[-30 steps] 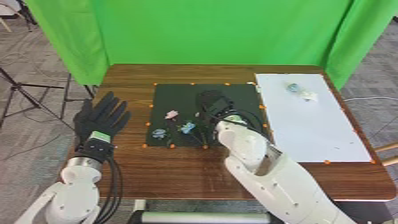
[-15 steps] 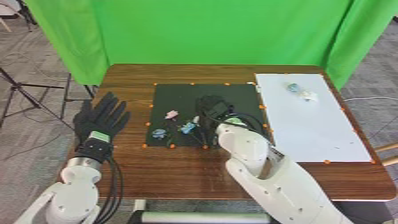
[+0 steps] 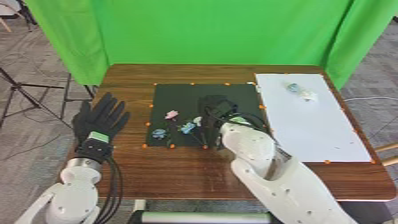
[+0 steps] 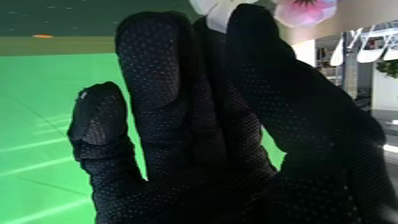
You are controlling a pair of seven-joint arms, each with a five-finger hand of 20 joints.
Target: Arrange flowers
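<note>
My right hand (image 3: 216,106) is over the dark mat (image 3: 182,93), beside a white flower (image 3: 198,120). In the right wrist view, the thumb and fingers of my right hand (image 4: 200,125) pinch the white flower (image 4: 221,19) at their tips, its stem hidden; a pink flower (image 4: 305,11) is just beyond the thumb tip. To the left on the mat, the head view shows the pink flower (image 3: 171,115), a light blue flower (image 3: 187,128) and a darker blue one (image 3: 159,133). My left hand (image 3: 99,120) is held open above the table, left of the mat, fingers spread.
A white board (image 3: 311,127) covers the right side of the brown table (image 3: 129,82). Near its far end lie a pale blue flower (image 3: 293,87) and a whitish one (image 3: 307,95). Small orange markers edge the mat and board. A green curtain (image 3: 213,35) hangs behind the table.
My right hand has come slightly nearer the robot and its forearm has shifted to the right. The white flower shows more beside the hand. My left hand has hardly moved.
</note>
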